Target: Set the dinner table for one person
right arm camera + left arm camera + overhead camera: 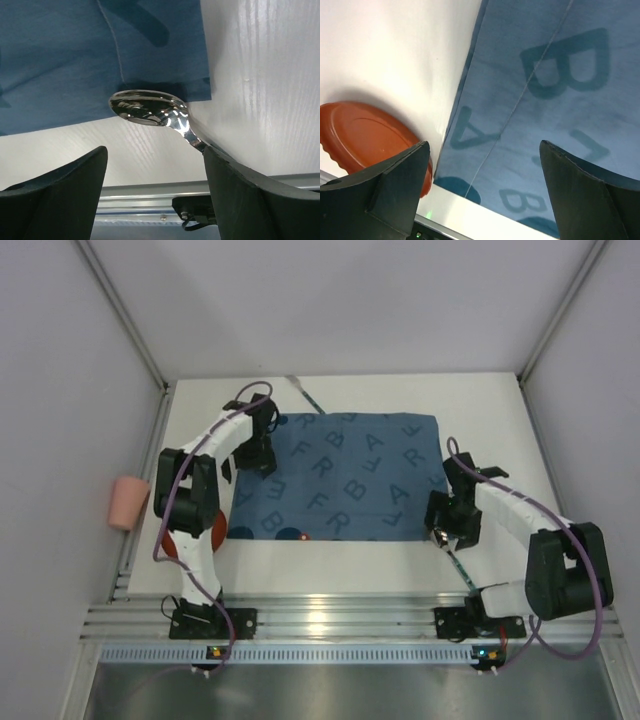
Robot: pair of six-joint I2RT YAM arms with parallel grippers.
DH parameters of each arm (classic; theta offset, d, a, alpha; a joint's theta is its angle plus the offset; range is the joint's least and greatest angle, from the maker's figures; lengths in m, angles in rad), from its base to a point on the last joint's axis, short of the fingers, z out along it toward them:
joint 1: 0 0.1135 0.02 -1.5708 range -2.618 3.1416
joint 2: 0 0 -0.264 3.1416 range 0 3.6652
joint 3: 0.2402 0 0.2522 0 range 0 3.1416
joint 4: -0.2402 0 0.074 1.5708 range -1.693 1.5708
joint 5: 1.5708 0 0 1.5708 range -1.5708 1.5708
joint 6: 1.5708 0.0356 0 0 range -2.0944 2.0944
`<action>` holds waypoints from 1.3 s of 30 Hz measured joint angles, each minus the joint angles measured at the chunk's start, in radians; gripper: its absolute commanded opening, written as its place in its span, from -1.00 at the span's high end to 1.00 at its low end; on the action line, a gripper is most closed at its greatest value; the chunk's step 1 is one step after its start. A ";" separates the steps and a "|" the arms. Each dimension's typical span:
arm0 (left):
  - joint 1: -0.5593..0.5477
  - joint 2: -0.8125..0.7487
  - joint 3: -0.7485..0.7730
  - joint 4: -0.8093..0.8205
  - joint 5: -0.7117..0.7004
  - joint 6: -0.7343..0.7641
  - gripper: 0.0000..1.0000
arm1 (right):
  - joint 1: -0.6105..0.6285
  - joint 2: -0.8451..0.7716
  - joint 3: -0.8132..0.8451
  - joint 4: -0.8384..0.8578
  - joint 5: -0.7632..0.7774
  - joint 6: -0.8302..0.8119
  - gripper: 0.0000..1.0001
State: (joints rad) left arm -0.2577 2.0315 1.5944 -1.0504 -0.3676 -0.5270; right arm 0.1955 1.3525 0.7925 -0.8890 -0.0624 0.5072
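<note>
Jaws wide; only right wrist view shows the spoon bowl [148,108]

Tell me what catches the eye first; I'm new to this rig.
The blue letter-printed placemat spread on the white dinner table dominates. A shiny spoon lies at its near right corner, by the right gripper; an orange-red plate sits just off its near left corner.

spoon [150,107] handle visible beside the right end effector [155,150]; red plate [365,135] partly covered.
</note>
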 measured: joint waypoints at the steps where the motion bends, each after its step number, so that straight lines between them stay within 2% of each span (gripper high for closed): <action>1: 0.000 -0.024 -0.001 -0.001 0.004 -0.003 -0.93 | 0.013 0.010 0.000 -0.003 0.023 0.011 -0.57; 7: 0.000 -0.173 0.000 -0.014 0.013 -0.023 -0.93 | 0.032 0.061 0.000 -0.027 0.138 0.072 -0.53; 12: 0.000 -0.259 0.000 -0.035 0.024 -0.040 -0.93 | 0.031 0.154 -0.002 -0.010 0.137 0.096 -0.42; 15: 0.000 -0.301 -0.013 -0.042 0.021 -0.048 -0.93 | 0.033 0.158 -0.010 0.003 0.099 0.100 0.04; 16: 0.000 -0.313 -0.024 -0.043 0.018 -0.049 -0.93 | 0.039 0.154 -0.015 0.016 0.085 0.106 0.37; 18: 0.000 -0.341 -0.053 -0.049 0.011 -0.051 -0.93 | 0.053 0.146 -0.024 0.021 0.087 0.106 0.60; 19: 0.000 -0.356 -0.072 -0.051 0.009 -0.051 -0.93 | 0.058 0.140 -0.027 0.022 0.090 0.097 0.80; 21: 0.000 -0.380 -0.105 -0.060 0.008 -0.055 -0.93 | 0.067 0.127 -0.022 0.014 0.082 0.078 1.00; 29: 0.000 -0.412 -0.166 -0.065 0.012 -0.077 -0.92 | 0.116 0.095 -0.006 0.027 0.087 0.072 1.00; 32: 0.000 -0.417 -0.166 -0.065 0.014 -0.080 -0.93 | 0.166 0.051 0.029 -0.044 0.089 0.092 1.00; 35: 0.000 -0.428 -0.166 -0.066 0.024 -0.084 -0.92 | 0.180 -0.025 0.136 -0.142 0.089 0.098 1.00; 39: 0.000 -0.440 -0.166 -0.066 0.042 -0.089 -0.91 | 0.181 -0.058 0.369 -0.212 0.096 0.098 1.00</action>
State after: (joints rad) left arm -0.2577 1.5913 1.4284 -1.1164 -0.3256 -0.6159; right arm 0.3767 1.2949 1.1610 -1.1011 0.0334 0.6052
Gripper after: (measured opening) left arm 0.960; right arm 0.033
